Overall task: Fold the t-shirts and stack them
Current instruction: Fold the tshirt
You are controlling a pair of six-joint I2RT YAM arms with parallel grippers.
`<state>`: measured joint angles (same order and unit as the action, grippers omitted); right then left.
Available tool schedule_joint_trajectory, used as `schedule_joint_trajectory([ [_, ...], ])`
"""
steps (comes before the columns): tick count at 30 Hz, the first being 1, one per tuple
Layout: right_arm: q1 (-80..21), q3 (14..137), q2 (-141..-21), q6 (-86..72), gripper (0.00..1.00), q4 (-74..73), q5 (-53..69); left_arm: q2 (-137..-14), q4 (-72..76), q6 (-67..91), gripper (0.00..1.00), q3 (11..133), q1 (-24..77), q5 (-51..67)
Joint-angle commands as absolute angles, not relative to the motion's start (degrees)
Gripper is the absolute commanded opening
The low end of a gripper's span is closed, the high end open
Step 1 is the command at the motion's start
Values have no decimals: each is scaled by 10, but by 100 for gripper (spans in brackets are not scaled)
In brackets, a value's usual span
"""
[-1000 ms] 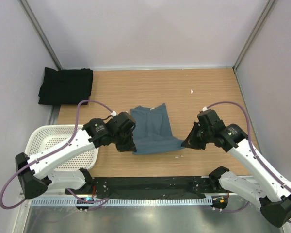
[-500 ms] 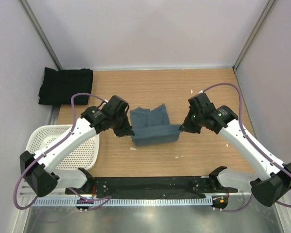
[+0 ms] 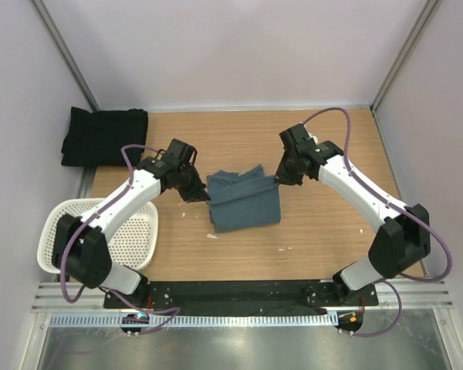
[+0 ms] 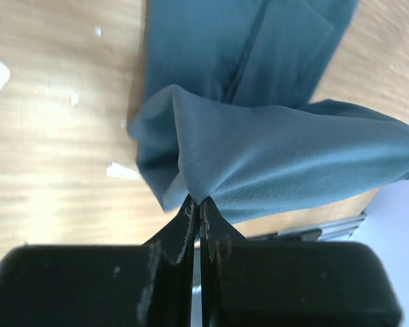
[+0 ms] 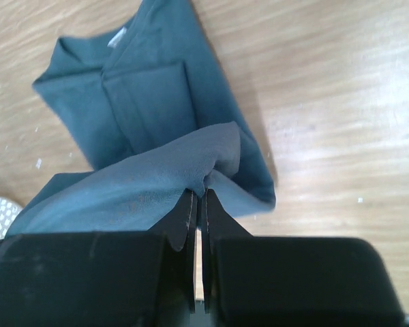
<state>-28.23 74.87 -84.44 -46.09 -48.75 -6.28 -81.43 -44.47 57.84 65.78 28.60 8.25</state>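
While two t-shirts are in view, one slate blue-grey t-shirt (image 3: 243, 204) lies partly folded mid-table, and one black t-shirt (image 3: 104, 136) sits bundled at the far-left corner. My left pincer (image 3: 202, 197) and right pincer (image 3: 276, 179) each clamp a lifted blue-grey edge, both arms reaching inward. One white basket (image 3: 62, 231) sits near-left.

Two t-shirts are counted: one blue-grey t-shirt (image 3: 245, 206) and one black t-shirt (image 3: 104, 136). One white basket (image 3: 58, 227) is seen. Two arms are counted, the left arm (image 3: 114, 210) and the right arm (image 3: 361, 191). Two grippers are counted, the left gripper (image 4: 197, 206) and the right gripper (image 5: 198, 197). One wooden table (image 3: 324, 231) is present. A few white specks (image 3: 305, 144) are seen on it, though their number cannot be told.
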Motion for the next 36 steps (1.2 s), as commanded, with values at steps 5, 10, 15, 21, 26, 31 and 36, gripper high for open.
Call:
schedule_joint_trajectory([
  [5,-220,810,-947,-397,1,-386,-94,-930,-407,499,0,719,229,103],
  [10,-210,883,-1037,-375,1,-379,-79,-1002,-395,486,0,777,205,108],
  [15,-207,939,-1113,-361,1,-361,-59,-1043,-382,477,3,800,185,122],
  [21,-186,1024,-1174,-359,40,-356,-30,-1089,-378,444,70,858,165,128],
  [26,-170,1101,-1191,-323,77,-368,38,-1074,-404,405,78,935,150,94],
  [31,-170,1073,-1133,-308,82,-356,71,-987,-364,421,85,888,160,117],
  [36,-191,900,-1035,-338,74,-239,137,-897,-224,492,82,764,213,106],
])
